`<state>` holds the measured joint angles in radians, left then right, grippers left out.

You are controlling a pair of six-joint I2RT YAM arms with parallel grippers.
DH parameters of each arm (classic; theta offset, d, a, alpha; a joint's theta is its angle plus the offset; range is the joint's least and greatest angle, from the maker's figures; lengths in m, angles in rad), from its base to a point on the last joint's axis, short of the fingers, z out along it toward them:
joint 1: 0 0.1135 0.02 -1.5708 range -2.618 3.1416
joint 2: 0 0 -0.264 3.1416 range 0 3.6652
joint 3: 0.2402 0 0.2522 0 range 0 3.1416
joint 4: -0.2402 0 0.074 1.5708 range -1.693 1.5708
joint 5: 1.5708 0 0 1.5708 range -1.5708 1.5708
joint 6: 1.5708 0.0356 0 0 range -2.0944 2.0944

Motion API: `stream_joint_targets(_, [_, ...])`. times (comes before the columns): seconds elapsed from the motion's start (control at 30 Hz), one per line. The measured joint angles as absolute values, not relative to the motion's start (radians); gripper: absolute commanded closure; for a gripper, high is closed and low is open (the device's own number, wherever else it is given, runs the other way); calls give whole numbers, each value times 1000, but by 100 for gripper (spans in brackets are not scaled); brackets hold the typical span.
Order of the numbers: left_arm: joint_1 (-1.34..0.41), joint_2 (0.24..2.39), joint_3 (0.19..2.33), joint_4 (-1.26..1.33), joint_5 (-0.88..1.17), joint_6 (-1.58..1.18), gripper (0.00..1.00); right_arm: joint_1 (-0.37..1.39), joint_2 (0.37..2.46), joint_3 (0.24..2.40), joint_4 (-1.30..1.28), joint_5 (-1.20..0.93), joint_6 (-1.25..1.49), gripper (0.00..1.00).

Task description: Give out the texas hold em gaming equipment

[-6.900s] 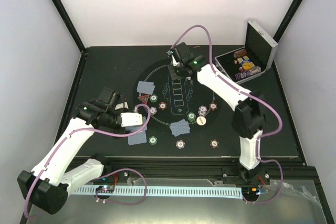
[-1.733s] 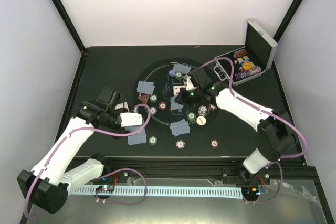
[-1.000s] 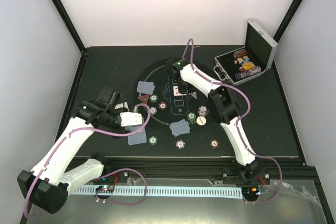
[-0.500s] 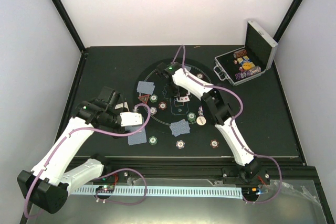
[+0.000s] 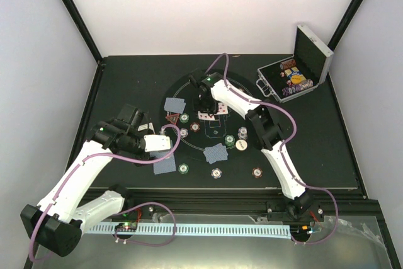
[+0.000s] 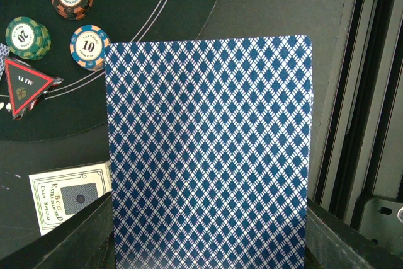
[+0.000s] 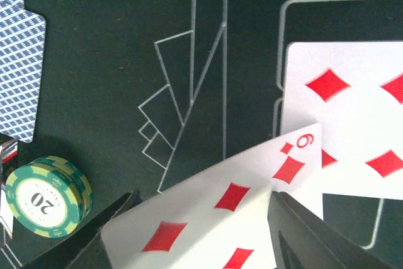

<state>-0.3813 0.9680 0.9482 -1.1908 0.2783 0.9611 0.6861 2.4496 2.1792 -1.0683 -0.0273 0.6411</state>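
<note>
A blue-backed card (image 6: 208, 137) is pinched by the left gripper (image 6: 209, 247), while a six of diamonds (image 7: 252, 187), legible only from the wrist, is framed low between the right gripper's (image 7: 200, 231) spread jaws.

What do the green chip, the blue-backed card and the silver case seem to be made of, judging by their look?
The green chip is probably moulded plastic or clay composite: matte, with a striped edge and a printed centre label. The blue-backed card looks like coated paper or thin plastic: smooth, flat, with rounded corners. The case seems to be aluminium, with bright silvery edges and a dark lining.
</note>
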Motion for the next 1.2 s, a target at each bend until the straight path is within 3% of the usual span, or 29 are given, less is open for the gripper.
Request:
stream_joint_targets(0.23, [-381, 968, 948, -1191, 278, 961, 98, 664, 2403, 2055, -1007, -63, 636, 28])
stream_joint_targets(0.4, [-381, 968, 948, -1191, 278, 961, 98, 664, 2394, 2050, -998, -60, 633, 25])
stream_joint_targets(0.97, [-381, 969, 948, -1191, 278, 961, 98, 644, 2344, 1965, -1037, 103, 601, 21])
stream_joint_targets(1.2, [-381, 969, 949, -1191, 278, 961, 98, 640, 2301, 1948, -1026, 102, 582, 27])
